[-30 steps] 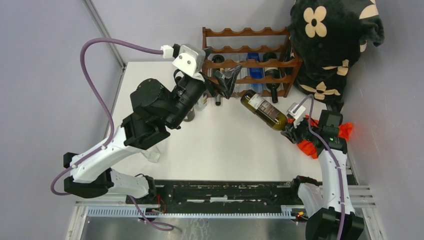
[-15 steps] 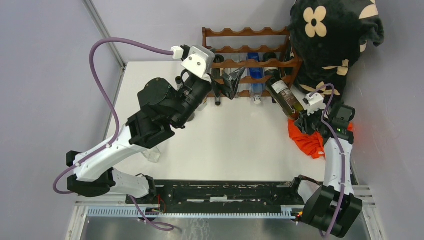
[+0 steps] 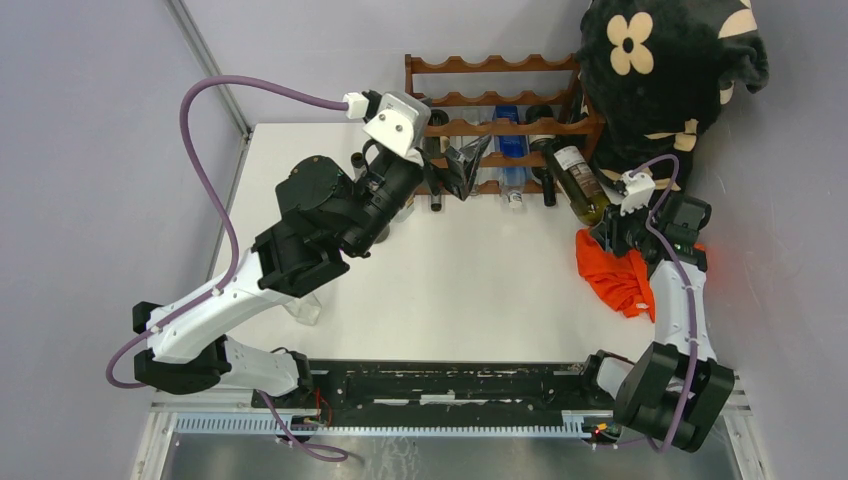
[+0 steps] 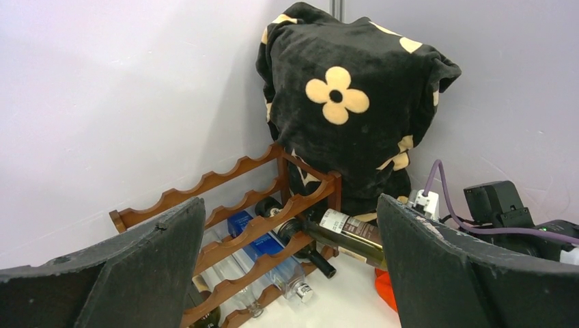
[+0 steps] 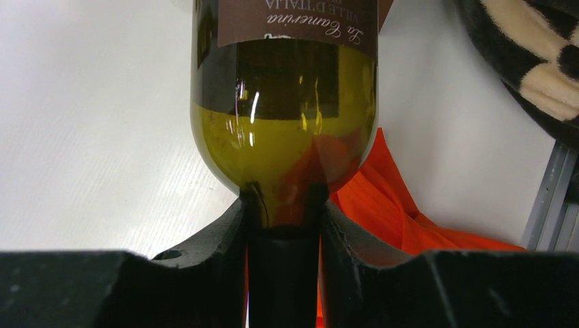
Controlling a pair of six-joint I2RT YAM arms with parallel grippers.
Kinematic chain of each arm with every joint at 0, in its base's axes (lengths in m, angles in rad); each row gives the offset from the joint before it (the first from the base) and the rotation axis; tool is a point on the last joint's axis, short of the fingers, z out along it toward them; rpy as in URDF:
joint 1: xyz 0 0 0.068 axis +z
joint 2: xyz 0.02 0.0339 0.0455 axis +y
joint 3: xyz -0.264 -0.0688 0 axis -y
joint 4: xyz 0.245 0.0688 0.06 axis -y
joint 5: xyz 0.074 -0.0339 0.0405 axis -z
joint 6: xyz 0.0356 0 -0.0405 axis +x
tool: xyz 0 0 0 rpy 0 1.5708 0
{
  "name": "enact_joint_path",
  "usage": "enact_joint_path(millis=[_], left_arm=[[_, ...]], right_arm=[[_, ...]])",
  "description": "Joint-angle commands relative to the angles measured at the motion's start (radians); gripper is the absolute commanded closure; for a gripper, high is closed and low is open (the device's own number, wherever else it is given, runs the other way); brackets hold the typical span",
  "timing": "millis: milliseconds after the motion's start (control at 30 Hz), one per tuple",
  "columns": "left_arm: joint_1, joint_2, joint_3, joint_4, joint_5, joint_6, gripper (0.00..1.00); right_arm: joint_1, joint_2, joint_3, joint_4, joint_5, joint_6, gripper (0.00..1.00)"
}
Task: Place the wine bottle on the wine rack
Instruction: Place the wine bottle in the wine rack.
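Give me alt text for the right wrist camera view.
The right gripper clamps the neck of a green wine bottle, whose labelled body points away from the camera. Below lie a white table and an orange cloth; a black flowered blanket fills the upper right corner.

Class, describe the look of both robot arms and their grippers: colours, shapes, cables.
Both the left arm and right arm have white links, bulky black joints and a purple cable to a white wrist plug. Each gripper's fingers are matte black, wedge-shaped, rough-textured.
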Motion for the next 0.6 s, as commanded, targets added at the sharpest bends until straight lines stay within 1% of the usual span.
enact_joint_path(millis=[0, 200, 567], left_arm=[[0.003, -0.019, 0.038, 0.0, 0.014, 0.03, 0.0], [0.002, -0.029, 0.033, -0.001, 0.024, 0.019, 0.0], [0.003, -0.037, 0.029, -0.004, 0.03, 0.011, 0.0]], right_arm=[[-0.004, 0.008, 0.086, 0.171, -0.048, 0.057, 1.0], [0.003, 0.049, 0.111, 0.2, -0.036, 0.103, 1.0], [0.099, 0.125, 0.145, 0.249, 0.074, 0.2, 1.0]])
